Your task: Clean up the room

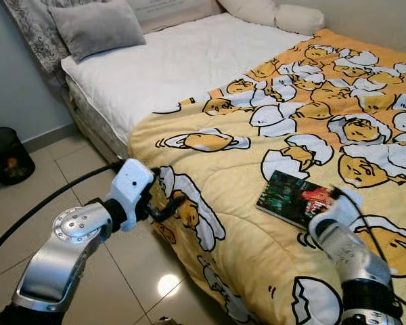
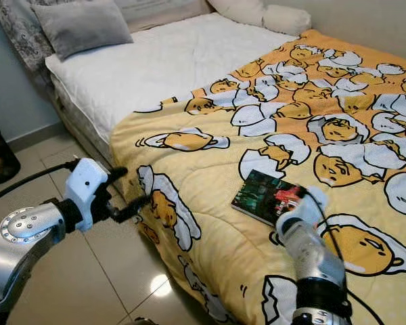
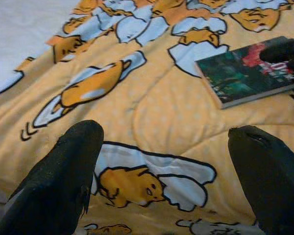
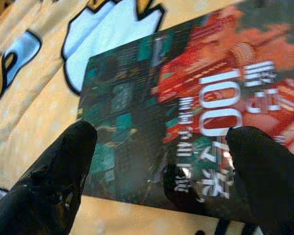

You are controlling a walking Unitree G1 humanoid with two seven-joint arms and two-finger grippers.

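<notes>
The book [image 1: 296, 198] lies flat on the yellow egg-patterned quilt [image 1: 257, 257], near the side edge of the bed [image 1: 183, 61], cover up, so a grasp has to come from above or along an edge. Our right gripper [image 4: 161, 161] hangs just over the book's near end with its fingers [image 4: 54, 181] spread wide, one near the cover's edge and one over the cover itself; we judge this is the stance for closing on the book, though we cannot tell whether the tips touch it yet. The soft quilt beneath may give as we press, and the thin book could slide.

Our left gripper [image 3: 161, 166] is held out beside the bed's edge, well apart from the book, fingers spread and holding nothing; it looks across the quilt toward the book and seems parked clear of the working arm.

Farther off, a grey pillow [image 1: 98, 27] rests at the head of the bare white mattress, and a dark bin [image 1: 7, 156] stands on the tiled floor [image 1: 122, 271] by the wall, a likely place for rubbish but hardly for a book.
</notes>
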